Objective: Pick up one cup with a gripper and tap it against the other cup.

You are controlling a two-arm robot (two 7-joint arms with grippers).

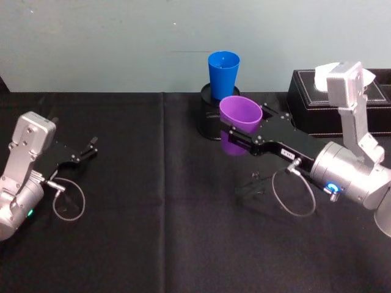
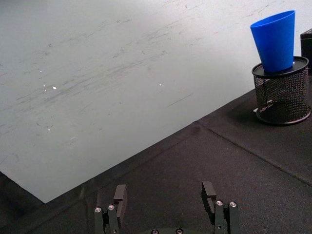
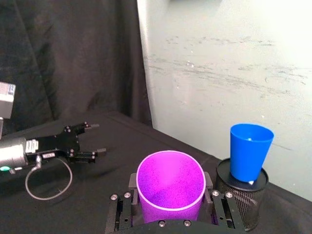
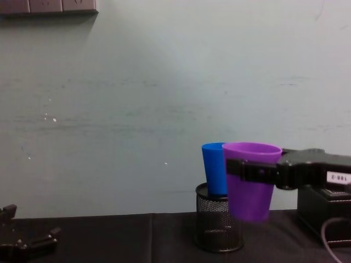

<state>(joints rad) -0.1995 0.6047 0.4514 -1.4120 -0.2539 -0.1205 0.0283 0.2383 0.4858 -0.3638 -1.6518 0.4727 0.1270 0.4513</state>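
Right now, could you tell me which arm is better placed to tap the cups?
Right. The right gripper holds the purple cup lifted near the blue cup; the left gripper rests open, far off.

Purple cup (image 1: pixel 240 116) aloft, upright; blue cup (image 1: pixel 223 73) upright on mesh holder (image 2: pixel 282 92).
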